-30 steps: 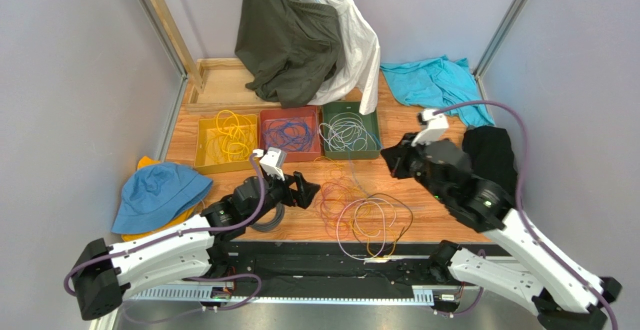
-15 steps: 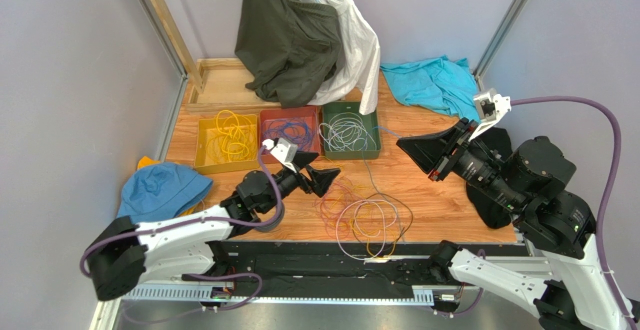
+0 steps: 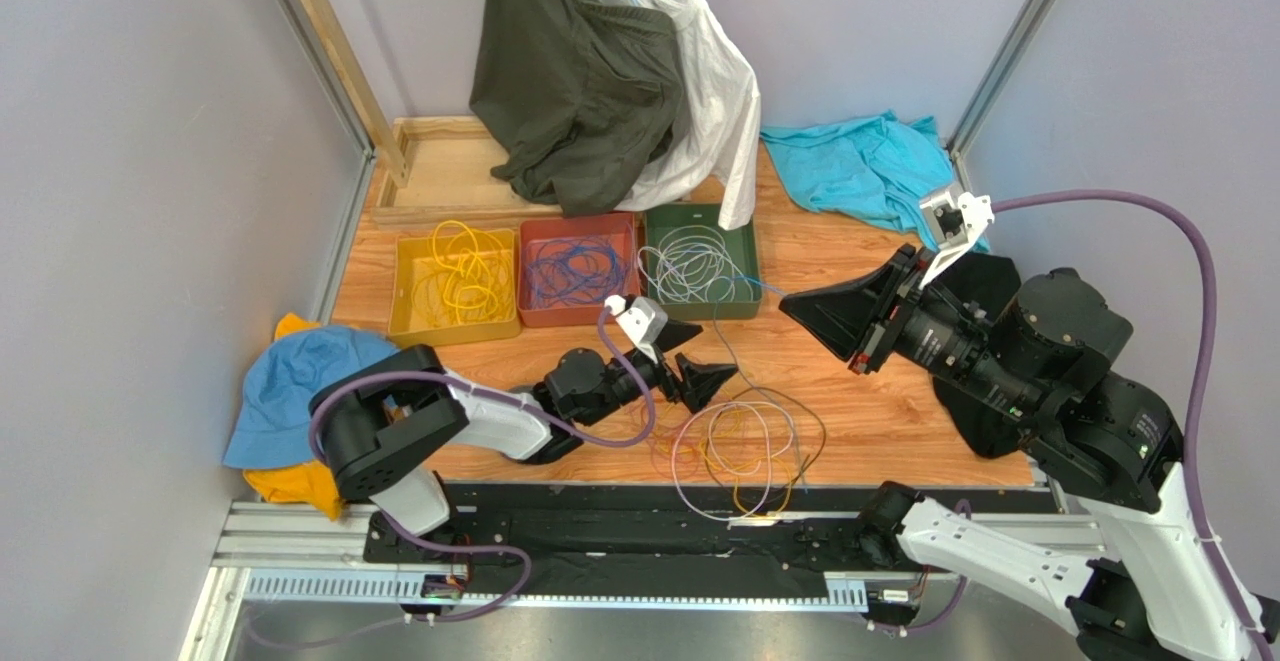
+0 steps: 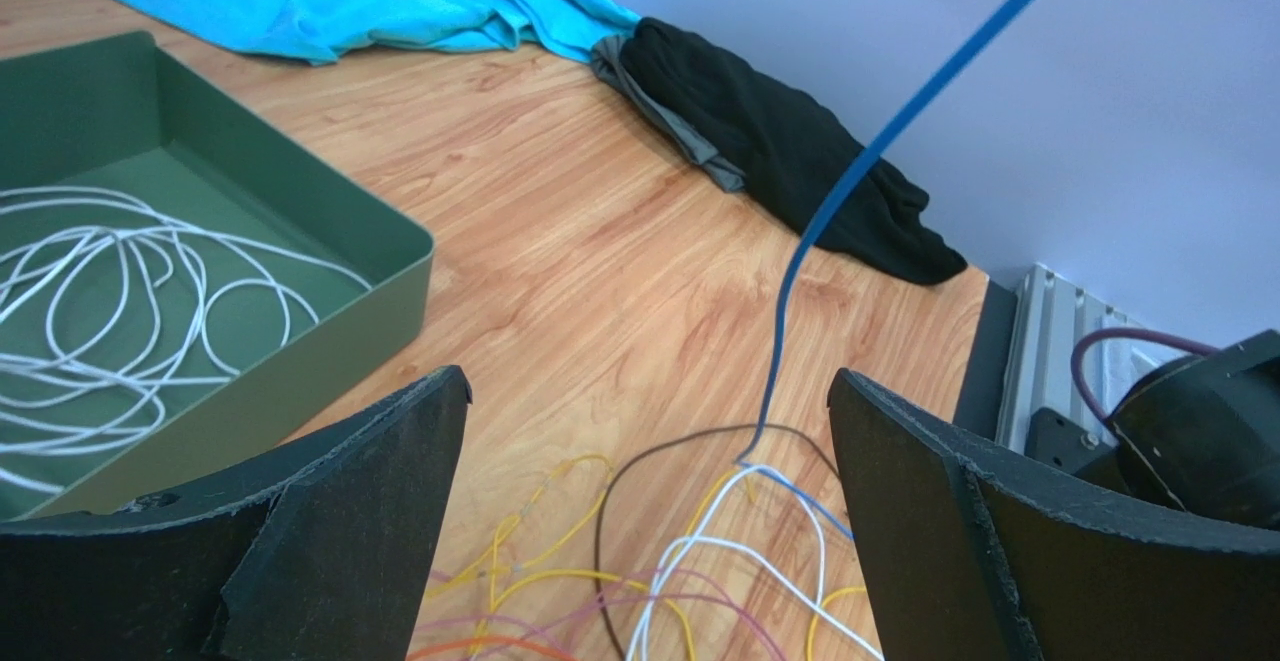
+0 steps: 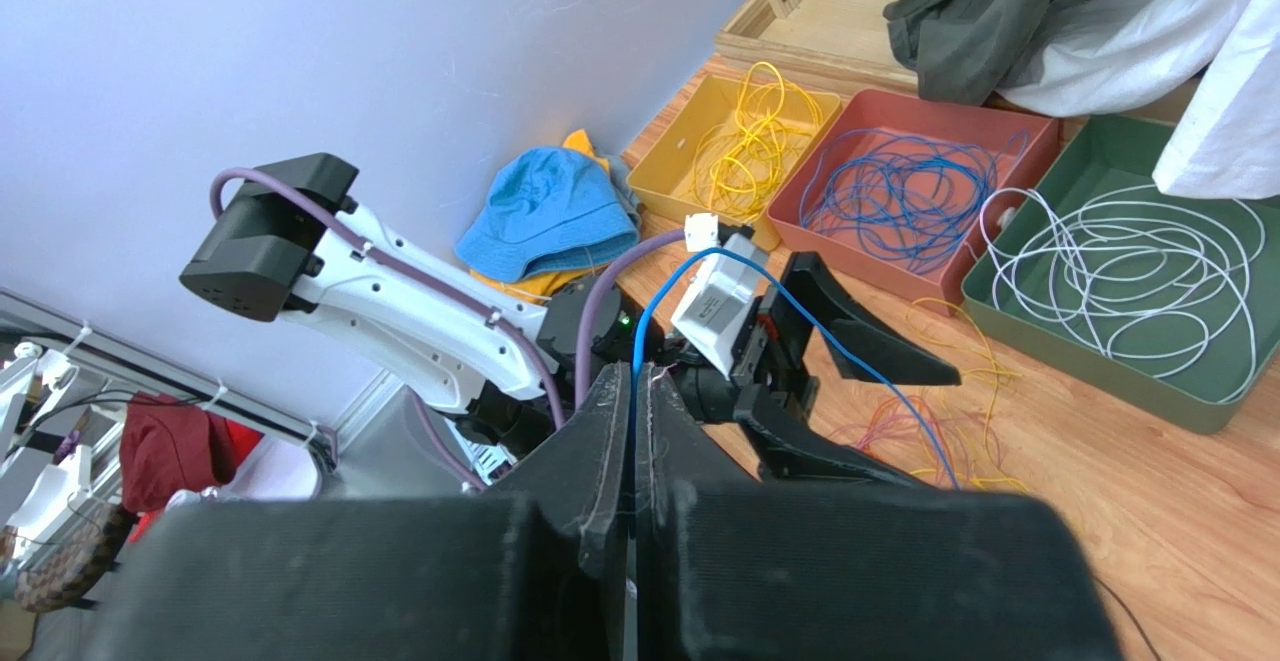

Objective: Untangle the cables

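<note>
A tangle of thin yellow, white, purple, orange and dark cables (image 3: 744, 444) lies on the wooden table near the front edge, and it also shows in the left wrist view (image 4: 721, 556). My right gripper (image 3: 793, 301) is raised above the table. It is shut (image 5: 633, 376) on a blue cable (image 5: 894, 391) that hangs in a loose curve down to the tangle (image 4: 778, 346). My left gripper (image 3: 703, 358) is open and empty, well above the table at the tangle's left edge. Its fingers are above the strands (image 4: 646, 391).
Three trays stand at the back: a yellow tray (image 3: 409, 264) with yellow cables, a red tray (image 3: 529, 264) with blue cables, a green tray (image 3: 748, 264) with white cables. A blue hat (image 3: 308, 384) lies left, teal cloth (image 3: 864, 166) and black cloth (image 3: 984, 294) right, and hanging clothes (image 3: 601, 76) at the back.
My right arm has risen, pulling the blue cable up out of the tangle. My left arm has stretched right, its open gripper now at the tangle.
</note>
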